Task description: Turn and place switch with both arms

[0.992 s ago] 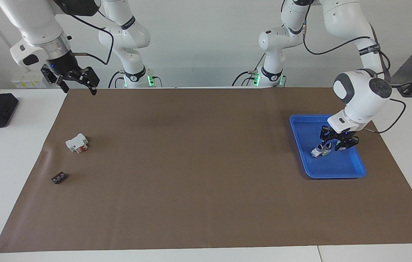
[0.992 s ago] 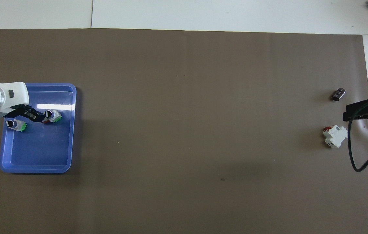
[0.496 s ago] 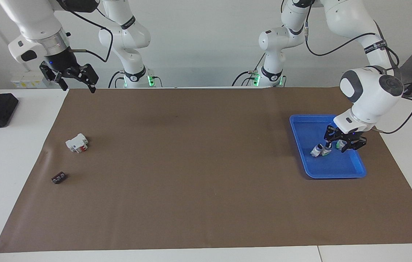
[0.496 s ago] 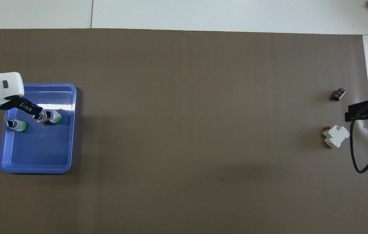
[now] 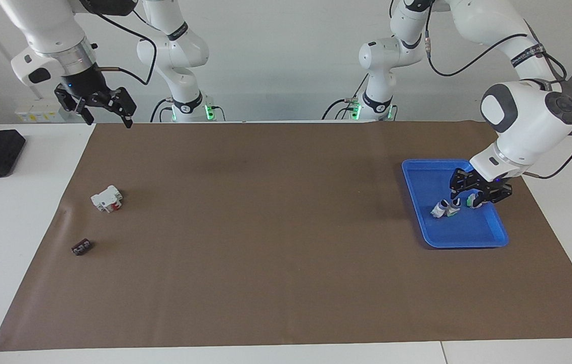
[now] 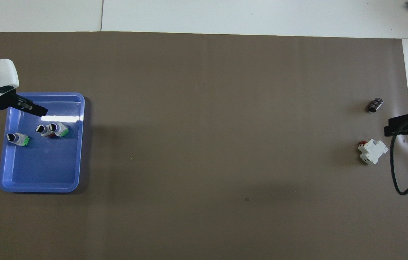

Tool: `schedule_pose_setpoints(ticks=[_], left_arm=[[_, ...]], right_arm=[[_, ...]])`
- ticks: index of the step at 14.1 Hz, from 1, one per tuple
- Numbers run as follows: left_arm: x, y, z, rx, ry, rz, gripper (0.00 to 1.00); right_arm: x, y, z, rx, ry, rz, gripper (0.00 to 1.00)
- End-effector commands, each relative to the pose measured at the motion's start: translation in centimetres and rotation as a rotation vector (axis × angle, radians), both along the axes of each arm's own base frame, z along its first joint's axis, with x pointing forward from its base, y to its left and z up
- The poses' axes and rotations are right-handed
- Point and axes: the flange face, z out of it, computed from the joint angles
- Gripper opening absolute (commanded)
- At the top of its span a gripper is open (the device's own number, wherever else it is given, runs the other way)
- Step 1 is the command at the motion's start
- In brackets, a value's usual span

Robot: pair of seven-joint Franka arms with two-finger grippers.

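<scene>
— Where was the small white blocky switch with the orange section and round black-and-silver knob point(image 6: 42, 130)?

— It lay in the glossy blue plastic tray point(image 6: 41, 188), at the left arm's end of the tabletop, pressed against a similar switch with a green part point(image 6: 59, 130). A second green one point(image 6: 18, 139) lay apart in the same tray.

— Anything hard to read?

— In the facing view the left end effector point(image 5: 474, 195) partly hid that second one.

— And the end effectors?

— The left one hung over the tray, fingers apart, holding nothing. The right end effector point(image 5: 106, 116) waited with jaws wide and empty above the brown mat's point(image 5: 265, 227) edge; the overhead view cut it off.
</scene>
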Motion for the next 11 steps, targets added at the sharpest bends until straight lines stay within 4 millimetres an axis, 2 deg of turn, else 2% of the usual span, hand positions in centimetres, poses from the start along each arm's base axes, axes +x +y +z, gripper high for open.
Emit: schedule_pose_setpoints(ticks=[1, 4, 7, 9, 11], left_arm=[[0.3, -3.1, 3.6, 0.007, 0.043, 0.065, 0.64], [-0.5, -5.7, 5.2, 0.020, 0.068, 0.156, 0.64], [-2.8, -5.6, 9.3, 0.026, 0.059, 0.178, 0.70], [-4.4, -5.2, 11.6, 0.029, 0.055, 0.193, 0.75], [-5.8, -5.1, 13.8, 0.033, 0.042, 0.267, 0.92]], right_arm=[[0.0, -0.4, -0.6, 0.016, 0.011, -0.007, 1.00], [0.5, -0.7, -1.1, 0.016, 0.014, -0.013, 1.00], [0.6, -0.9, -1.4, 0.017, 0.008, -0.005, 1.00], [0.7, -0.8, -1.4, 0.023, -0.003, 0.001, 1.00], [0.7, -2.1, -1.4, 0.024, -0.005, -0.020, 1.00]])
